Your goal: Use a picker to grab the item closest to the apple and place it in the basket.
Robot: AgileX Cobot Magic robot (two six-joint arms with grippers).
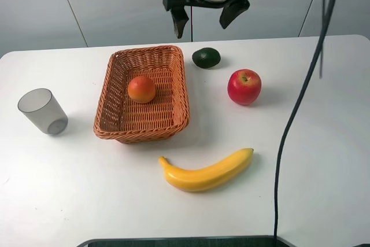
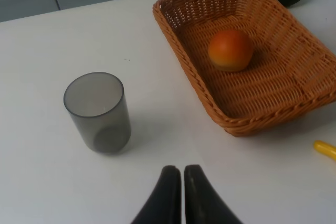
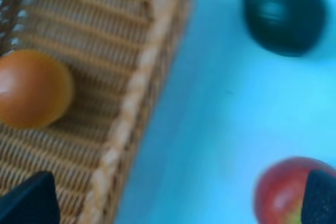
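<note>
The small orange fruit point(image 1: 141, 89) with a reddish blush lies inside the wicker basket point(image 1: 173, 114), toward its back half; it also shows in the left wrist view point(image 2: 230, 49) and, blurred, in the right wrist view point(image 3: 32, 88). To the right of the basket the red apple point(image 1: 244, 87) stands on the table. My right gripper point(image 1: 205, 20) hangs high above the back of the table, between basket and apple, open and empty. In the right wrist view its dark fingertips point(image 3: 29, 203) sit at the two lower corners. My left gripper point(image 2: 182, 184) is shut on nothing, high over the table near the cup.
A dark green avocado point(image 1: 206, 57) lies behind the apple, by the basket's far right corner. A yellow banana point(image 1: 208, 172) lies in front of the basket. A grey translucent cup point(image 1: 42, 111) stands at the left. A black cable point(image 1: 287, 137) hangs down on the right.
</note>
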